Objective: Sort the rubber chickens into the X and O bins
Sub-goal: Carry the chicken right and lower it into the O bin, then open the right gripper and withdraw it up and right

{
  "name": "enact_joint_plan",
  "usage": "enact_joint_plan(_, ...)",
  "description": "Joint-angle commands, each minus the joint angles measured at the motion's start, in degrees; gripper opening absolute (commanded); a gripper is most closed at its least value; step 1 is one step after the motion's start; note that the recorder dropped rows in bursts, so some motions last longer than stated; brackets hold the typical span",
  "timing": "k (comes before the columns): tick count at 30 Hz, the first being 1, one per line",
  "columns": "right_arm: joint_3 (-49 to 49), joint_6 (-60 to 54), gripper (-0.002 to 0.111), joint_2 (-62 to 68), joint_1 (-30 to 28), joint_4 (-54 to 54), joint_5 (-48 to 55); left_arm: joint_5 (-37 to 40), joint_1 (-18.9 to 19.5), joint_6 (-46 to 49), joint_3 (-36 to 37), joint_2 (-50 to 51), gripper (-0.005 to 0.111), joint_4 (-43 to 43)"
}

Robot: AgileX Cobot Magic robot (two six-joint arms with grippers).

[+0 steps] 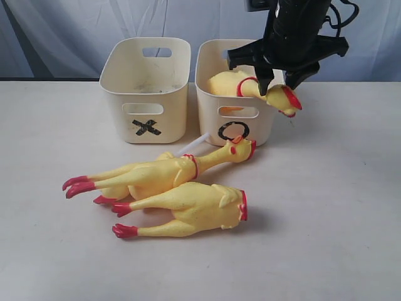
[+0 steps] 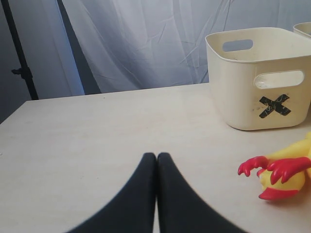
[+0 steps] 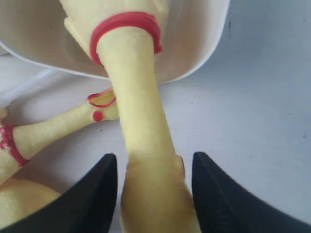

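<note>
Right gripper (image 3: 154, 160): spread, fingers flank the chicken's head, a slim gap on each side.
Chicken (image 1: 232, 83): body in O bin (image 1: 207, 110), neck over its front rim, head outside.
Left gripper (image 2: 156, 165): fingers pressed together, low over table (image 1: 326, 219).
On table: whole chicken (image 1: 156, 172) and headless chicken (image 1: 194, 210), touching, in front of the bins.
X bin (image 1: 144, 94): just beside O bin.

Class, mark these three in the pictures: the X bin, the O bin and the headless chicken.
X bin (image 1: 145, 128): exterior view, front wall at the X.
O bin (image 1: 233, 131): exterior view, front wall at the O.
headless chicken (image 1: 194, 210): exterior view, mid body.
</note>
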Motion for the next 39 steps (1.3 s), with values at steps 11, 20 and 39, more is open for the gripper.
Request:
enact_joint_plan(11, -3.9, -0.3, 0.046, -1.6, -0.3, 0.9, 0.0, -0.3, 0.0, -0.2, 0.2, -0.2, 0.000, 0.2)
enact_joint_plan(20, -6.6, -6.7, 0.046, -6.3, -0.2, 3.2, 0.0, -0.3, 0.0, -0.2, 0.2, -0.2, 0.000, 0.2)
enact_joint_plan(39, -4.1, -10.8, 0.046, -30.3, -0.2, 6.5, 0.0, -0.3, 0.0, -0.2, 0.2, -0.2, 0.000, 0.2)
